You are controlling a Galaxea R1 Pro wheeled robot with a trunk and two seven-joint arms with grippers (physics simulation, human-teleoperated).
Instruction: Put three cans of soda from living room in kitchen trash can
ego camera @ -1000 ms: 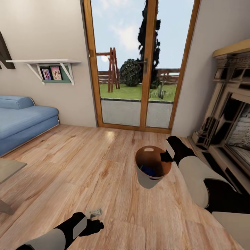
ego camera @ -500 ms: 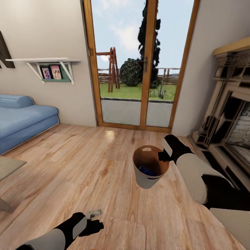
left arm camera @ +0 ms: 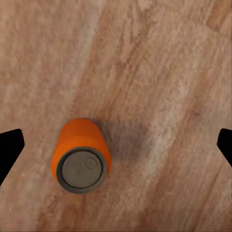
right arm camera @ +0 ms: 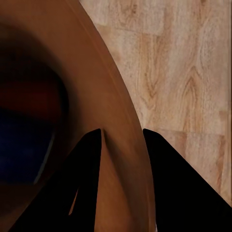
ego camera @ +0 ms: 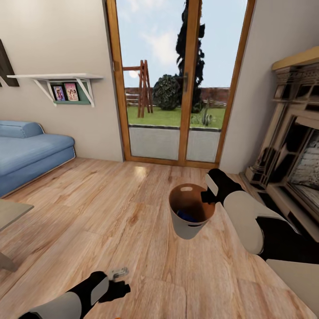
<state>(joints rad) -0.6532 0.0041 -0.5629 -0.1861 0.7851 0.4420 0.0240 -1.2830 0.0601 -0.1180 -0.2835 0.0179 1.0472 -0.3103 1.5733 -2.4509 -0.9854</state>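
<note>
Living room, warm orange-brown plank floor (ego camera: 110, 208) with strong grain. Wood-framed glass doors (ego camera: 177, 79) straight ahead, garden beyond. Blue padded sofa (ego camera: 26, 150) well left of the doors, white wall shelf (ego camera: 55, 79) above it holding small framed pictures. Carved fireplace (ego camera: 292, 146) right of the doors, pale mantel, dark recesses. Corner of a low table (ego camera: 11, 215) in front of the sofa.

Tash can (ego camera: 191, 212): round tapered bucket, light grey outside, glossy brown inside, oval handle slot near the far rim. Held off the floor in front of the doors, tilted slightly. Blue can (ego camera: 188, 217) lying at the bottom; in the right wrist view dark blue (right arm camera: 21, 140) and reddish (right arm camera: 34, 99) shapes inside, blurred, can't tell more.

Right gripper (ego camera: 207, 196) at the bucket's rim on the fireplace side; in the right wrist view gripper (right arm camera: 122, 145) with black fingers (right arm camera: 87, 159) pinching the brown wall (right arm camera: 121, 159), one inside, one outside.

Left gripper (ego camera: 117, 273) low over the floor, well short of the bucket on the sofa side. In the left wrist view, black fingertips (left arm camera: 9, 150) spread wide at both edges, nothing between touching them. Orange can (left arm camera: 81, 154): short cylinder, grey silvery top with tab, standing upright on the planks between the spread fingers, nearer one fingertip, apart from both.
</note>
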